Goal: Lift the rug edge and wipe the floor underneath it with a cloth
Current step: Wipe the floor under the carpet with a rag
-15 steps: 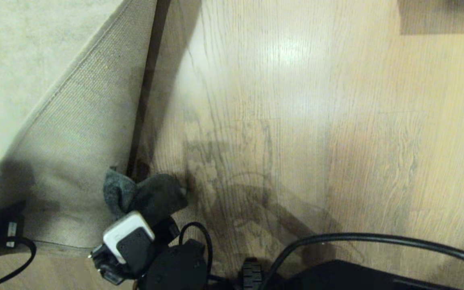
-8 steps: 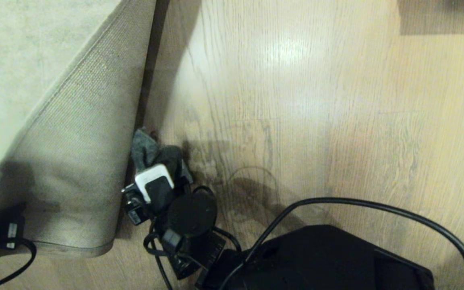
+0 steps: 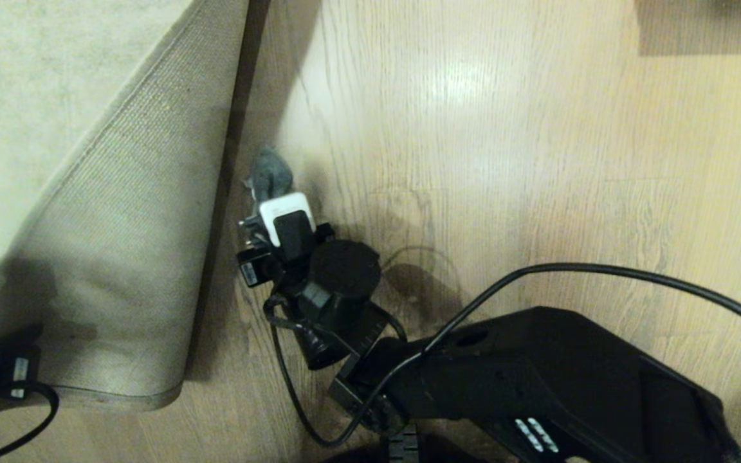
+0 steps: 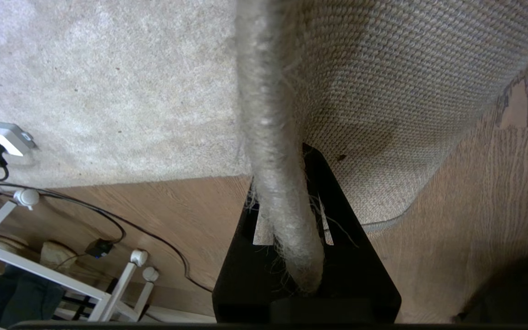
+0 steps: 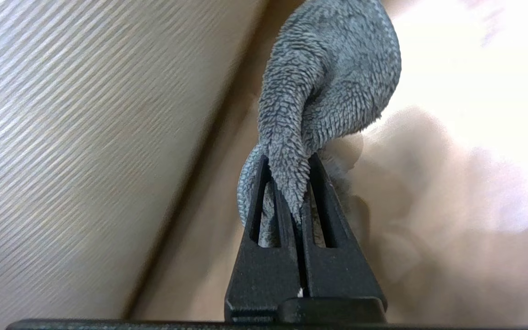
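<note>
A: Entry, wiping stage. Why was the rug edge (image 3: 152, 212) standing up off the floor (image 3: 505, 161)?

B: The left gripper (image 4: 287, 256) had its fingers clamped on the rug's border, so the woven backing faced outward and the boards beside the fold were bared. My reading: one arm holds the flap clear so the other can work under it.

A: And the cloth (image 3: 269, 172)?

B: Bunched, pinched in the right gripper (image 5: 289, 192), fingers pressed together on a twist of it. Most of the cloth hung beyond the fingertips, towards the floor, just beside the raised backing. Whether it pressed on the boards, I could not tell.

A: Relative to the rug?

B: Right gripper sat near the fold's shadow line, on the bare-floor side of it.
</note>
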`<state>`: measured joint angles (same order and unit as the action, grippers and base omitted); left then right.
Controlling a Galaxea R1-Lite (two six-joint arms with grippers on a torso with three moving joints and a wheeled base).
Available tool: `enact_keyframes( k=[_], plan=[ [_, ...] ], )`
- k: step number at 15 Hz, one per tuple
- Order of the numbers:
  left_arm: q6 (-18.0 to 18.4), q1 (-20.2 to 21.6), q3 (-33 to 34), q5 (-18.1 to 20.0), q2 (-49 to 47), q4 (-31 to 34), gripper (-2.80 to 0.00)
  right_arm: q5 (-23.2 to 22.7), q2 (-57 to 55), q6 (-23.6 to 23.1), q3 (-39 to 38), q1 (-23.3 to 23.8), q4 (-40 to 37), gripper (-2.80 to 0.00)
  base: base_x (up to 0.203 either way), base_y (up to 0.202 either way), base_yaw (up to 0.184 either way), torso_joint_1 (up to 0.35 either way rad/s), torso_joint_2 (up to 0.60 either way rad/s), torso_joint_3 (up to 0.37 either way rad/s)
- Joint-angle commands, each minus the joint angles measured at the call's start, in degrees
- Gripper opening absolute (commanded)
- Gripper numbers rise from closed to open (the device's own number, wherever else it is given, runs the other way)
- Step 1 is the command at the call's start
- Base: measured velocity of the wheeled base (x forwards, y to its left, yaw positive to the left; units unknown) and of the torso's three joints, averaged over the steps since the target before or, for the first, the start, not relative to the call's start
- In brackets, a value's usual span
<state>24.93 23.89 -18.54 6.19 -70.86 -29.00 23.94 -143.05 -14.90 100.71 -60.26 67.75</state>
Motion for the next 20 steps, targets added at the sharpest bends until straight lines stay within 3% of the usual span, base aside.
enact_keyframes(
  k=[1,11,16,20],
  plan=[
    [0.29,-0.03,0.31,0.05,-0.22,-0.18,-2.80,0.13,2.84,-0.33,0.10,1.55,0.29,-2.80,0.000,0.000,0.000,0.000,0.00,0.000],
    [0.30,-0.08,0.35,0.05,-0.15,-0.18,-2.80,0.04,9.33,-1.27,7.22,6.29,-7.28,-2.80,0.000,0.000,0.000,0.000,0.00,0.000],
    [0.30,-0.08,0.43,0.05,-0.15,-0.18,-2.80,0.05,11.52,-1.27,6.28,6.29,-8.60,-2.80,0.000,0.000,0.000,0.000,0.00,0.000],
    [0.30,-0.08,0.35,0.05,-0.15,-0.18,-2.80,-0.05,9.62,-1.14,0.73,4.46,-5.59,-2.80,0.000,0.000,0.000,0.000,0.00,0.000]
  ],
)
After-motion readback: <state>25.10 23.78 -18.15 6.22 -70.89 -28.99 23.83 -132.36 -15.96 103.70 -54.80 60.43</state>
